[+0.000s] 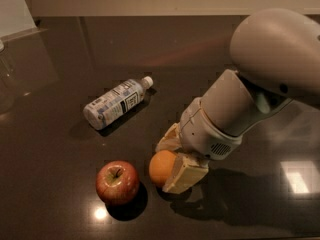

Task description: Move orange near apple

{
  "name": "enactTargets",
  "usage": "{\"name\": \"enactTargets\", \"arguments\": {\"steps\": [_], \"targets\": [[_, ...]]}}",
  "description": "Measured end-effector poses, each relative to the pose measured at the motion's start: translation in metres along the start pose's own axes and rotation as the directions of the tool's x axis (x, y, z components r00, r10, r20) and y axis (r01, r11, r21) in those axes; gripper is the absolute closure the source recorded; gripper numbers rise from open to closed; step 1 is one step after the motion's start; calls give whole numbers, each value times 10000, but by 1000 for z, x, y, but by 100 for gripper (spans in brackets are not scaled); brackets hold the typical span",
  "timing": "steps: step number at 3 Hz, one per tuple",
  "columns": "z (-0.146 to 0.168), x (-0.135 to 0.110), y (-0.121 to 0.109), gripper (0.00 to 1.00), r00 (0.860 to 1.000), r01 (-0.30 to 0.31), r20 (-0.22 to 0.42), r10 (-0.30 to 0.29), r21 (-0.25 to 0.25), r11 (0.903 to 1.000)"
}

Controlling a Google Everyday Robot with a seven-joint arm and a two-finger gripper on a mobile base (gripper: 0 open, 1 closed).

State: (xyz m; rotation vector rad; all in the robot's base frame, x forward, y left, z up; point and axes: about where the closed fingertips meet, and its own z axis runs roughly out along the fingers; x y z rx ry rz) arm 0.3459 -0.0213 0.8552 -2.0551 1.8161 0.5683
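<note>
Just below the centre of the frame, the gripper (166,167) reaches down from the right, and its pale fingers (186,176) are opening around the orange (159,167), one above it and one below. The orange sits low over the dark counter (50,149), just right of the red apple (117,182), with a narrow gap between them. A plastic bottle (116,103) lies on its side farther up and to the left.
</note>
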Motion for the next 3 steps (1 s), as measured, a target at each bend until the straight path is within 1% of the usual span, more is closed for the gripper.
{"name": "enactTargets", "arguments": {"steps": [1, 2, 3], "targets": [[2, 1, -2, 12, 9999, -118, 85, 119, -64, 9999], [2, 0, -1, 0, 9999, -95, 65, 95, -38, 9999], [2, 0, -1, 0, 9999, -94, 64, 94, -37, 9999]]}}
